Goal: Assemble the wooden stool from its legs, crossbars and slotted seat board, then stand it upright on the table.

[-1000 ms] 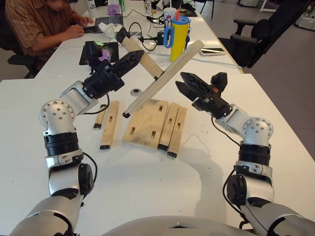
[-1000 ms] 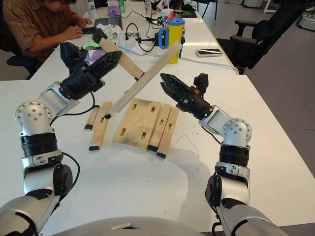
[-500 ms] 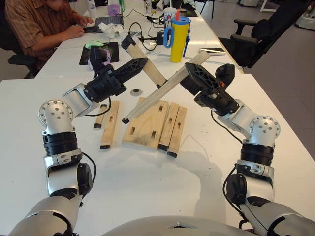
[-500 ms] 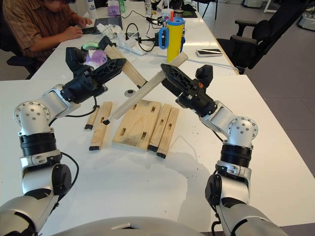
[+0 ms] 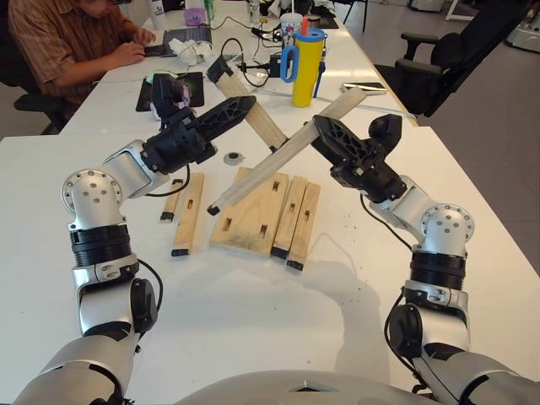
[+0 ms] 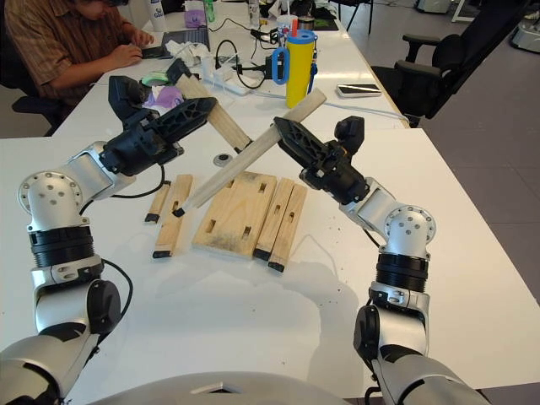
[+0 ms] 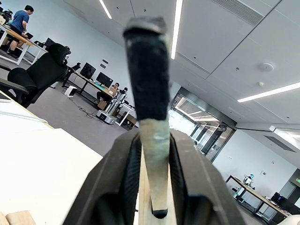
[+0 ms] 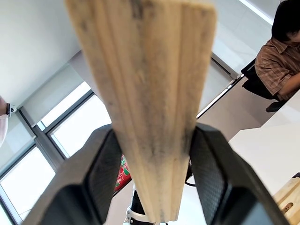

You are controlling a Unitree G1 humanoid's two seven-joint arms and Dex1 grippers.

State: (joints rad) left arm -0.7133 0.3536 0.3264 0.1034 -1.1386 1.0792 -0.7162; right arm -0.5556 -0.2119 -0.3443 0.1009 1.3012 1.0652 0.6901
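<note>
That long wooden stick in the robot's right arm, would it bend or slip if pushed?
Probably stiff: the wooden stick looks straight though the right end effector grips it only above its middle. Likely fairly light, since that off-centre hold carries it at a slant. Its flat faces should keep it from rolling on the table.

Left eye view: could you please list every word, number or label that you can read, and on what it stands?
None can be read.
The slotted seat board and the wooden pieces beside it show bare wood, no print.
The yellow jug shows no legible label.
</note>
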